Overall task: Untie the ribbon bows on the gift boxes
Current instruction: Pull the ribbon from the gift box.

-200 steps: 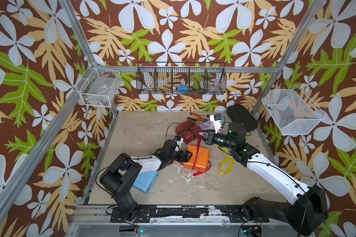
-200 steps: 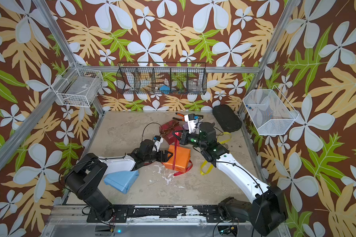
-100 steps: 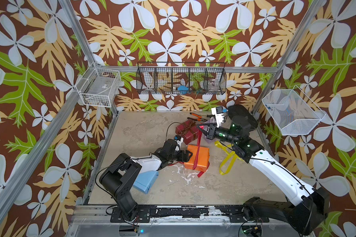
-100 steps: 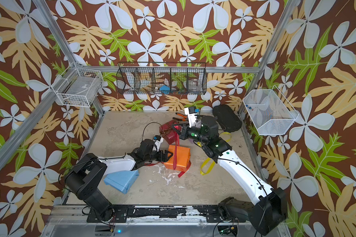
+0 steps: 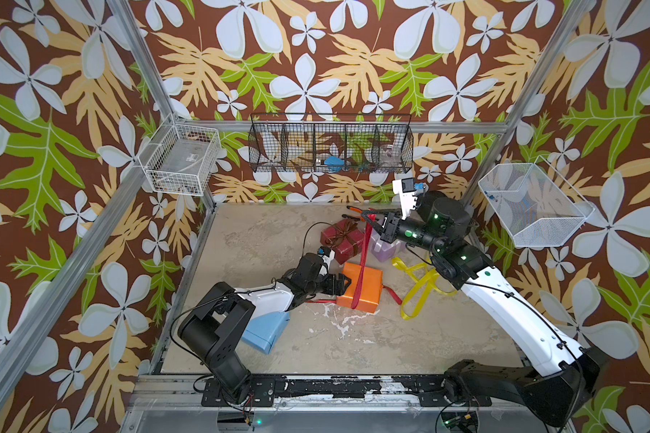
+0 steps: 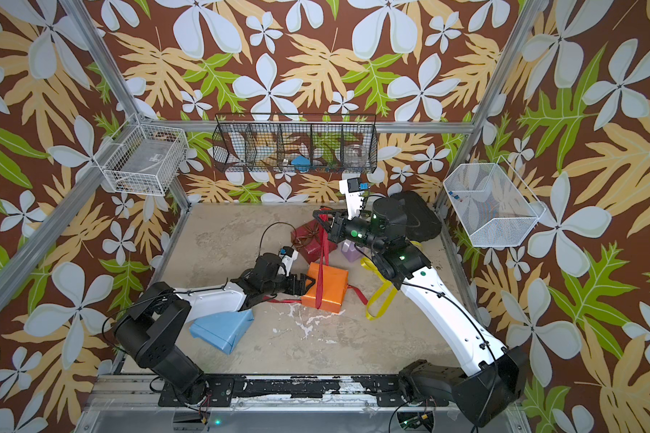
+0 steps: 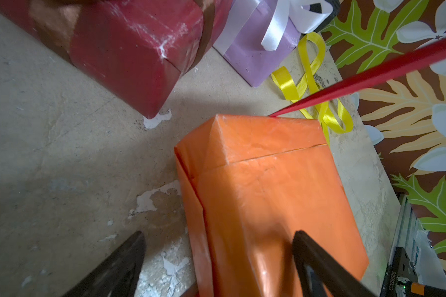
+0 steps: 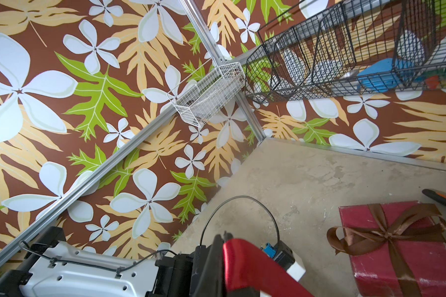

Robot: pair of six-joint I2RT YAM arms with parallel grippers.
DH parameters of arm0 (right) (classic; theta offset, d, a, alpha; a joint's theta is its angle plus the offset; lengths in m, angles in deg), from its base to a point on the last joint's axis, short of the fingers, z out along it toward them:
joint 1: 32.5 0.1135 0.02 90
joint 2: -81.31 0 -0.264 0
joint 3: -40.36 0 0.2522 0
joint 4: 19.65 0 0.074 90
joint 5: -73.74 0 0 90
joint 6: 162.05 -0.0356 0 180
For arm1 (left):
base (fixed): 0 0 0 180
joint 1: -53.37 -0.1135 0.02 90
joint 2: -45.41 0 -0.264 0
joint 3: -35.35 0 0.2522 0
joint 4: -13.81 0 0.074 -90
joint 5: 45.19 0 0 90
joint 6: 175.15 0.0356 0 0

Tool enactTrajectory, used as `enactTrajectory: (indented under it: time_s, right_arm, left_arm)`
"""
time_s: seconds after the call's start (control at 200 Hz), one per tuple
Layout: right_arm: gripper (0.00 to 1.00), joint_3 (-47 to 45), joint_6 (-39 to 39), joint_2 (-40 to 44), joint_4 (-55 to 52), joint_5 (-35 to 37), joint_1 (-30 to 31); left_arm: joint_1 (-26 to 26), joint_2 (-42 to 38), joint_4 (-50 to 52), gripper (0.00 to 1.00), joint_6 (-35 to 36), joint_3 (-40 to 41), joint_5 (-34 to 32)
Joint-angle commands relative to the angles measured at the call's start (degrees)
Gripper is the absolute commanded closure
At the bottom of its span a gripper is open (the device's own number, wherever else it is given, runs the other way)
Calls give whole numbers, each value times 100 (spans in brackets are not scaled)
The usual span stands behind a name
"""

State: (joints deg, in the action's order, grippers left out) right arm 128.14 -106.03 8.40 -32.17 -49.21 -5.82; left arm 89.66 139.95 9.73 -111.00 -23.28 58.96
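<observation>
Clamped shut on the red ribbon (image 5: 361, 262), the right jaws are holding it taut above the orange box (image 5: 372, 285), with the wide-open, empty left jaws straddling that box; next, likely pulling the ribbon clear.

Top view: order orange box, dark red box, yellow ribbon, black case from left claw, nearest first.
1. orange box, right at the left claw
2. dark red box, just behind
3. yellow ribbon, beyond the orange box
4. black case, far back corner
</observation>
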Motion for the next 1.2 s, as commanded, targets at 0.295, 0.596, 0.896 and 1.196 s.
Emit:
enactTrajectory:
  time_s: [0.295, 0.596, 0.896, 1.196]
  right_arm:
    - [100, 636, 277, -146, -186, 69, -4]
    - [100, 1020, 383, -304, -335, 43, -4]
    - [100, 1154, 383, -324, -316, -32, 3]
    - [100, 1812, 540, -504, -583, -66, 2]
  left_arm:
    - [1, 29, 9, 9, 19, -30, 60]
    - [1, 136, -92, 0, -60, -423, 201]
    - [22, 847, -131, 0, -61, -761, 451]
    - [44, 926, -44, 0, 27, -754, 303]
